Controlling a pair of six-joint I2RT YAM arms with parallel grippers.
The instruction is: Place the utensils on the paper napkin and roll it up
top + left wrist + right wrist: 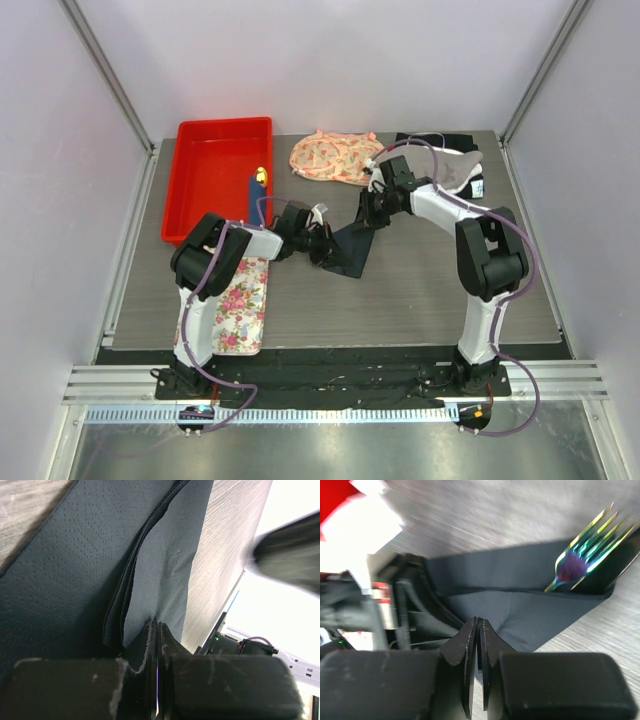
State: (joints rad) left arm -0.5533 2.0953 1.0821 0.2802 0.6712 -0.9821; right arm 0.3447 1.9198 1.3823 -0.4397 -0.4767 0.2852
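The napkin [352, 250], mid-frame in the top view, is clamped by the left gripper [157, 630] only; thin and limp (easily torn), it is best held by folded edges, the fork [584, 552] lying in its fold

Top view evenly bright, soft shadows; wrist views blurred, backgrounds blown white, fork [572, 565] glinting iridescent

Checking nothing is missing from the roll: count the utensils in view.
1. A shiny iridescent metal fork pokes its tines out of the folded dark navy paper napkin, in the right wrist view. A knife may be hidden inside the fold.
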